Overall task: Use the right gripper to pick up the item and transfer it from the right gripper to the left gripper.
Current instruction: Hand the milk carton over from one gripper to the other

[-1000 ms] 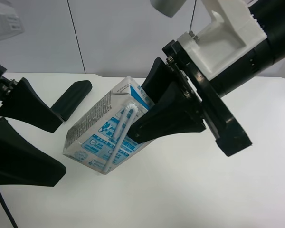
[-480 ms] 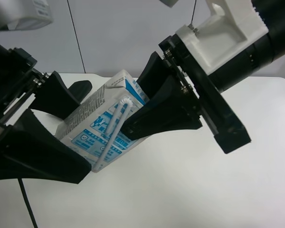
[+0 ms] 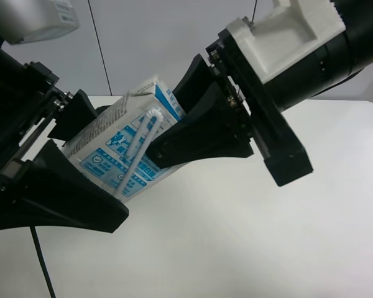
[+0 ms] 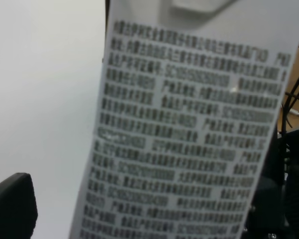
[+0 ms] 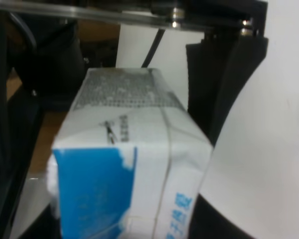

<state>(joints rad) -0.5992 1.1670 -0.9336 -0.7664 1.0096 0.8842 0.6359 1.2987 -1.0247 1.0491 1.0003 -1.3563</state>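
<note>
The item (image 3: 105, 155) is clamped at its gabled end between the fingers (image 3: 205, 133) of the right gripper (image 3: 166, 126) and is held tilted, clear of the worktop (image 3: 248, 236). Its base end is straddled by the fingers (image 3: 62, 198) of the left gripper (image 3: 109, 167), which are spread wide; in the left wrist view a gap is seen beside one finger. The handover is judged to be in hand: the left fingers must be closed before the right ones are released.
</note>
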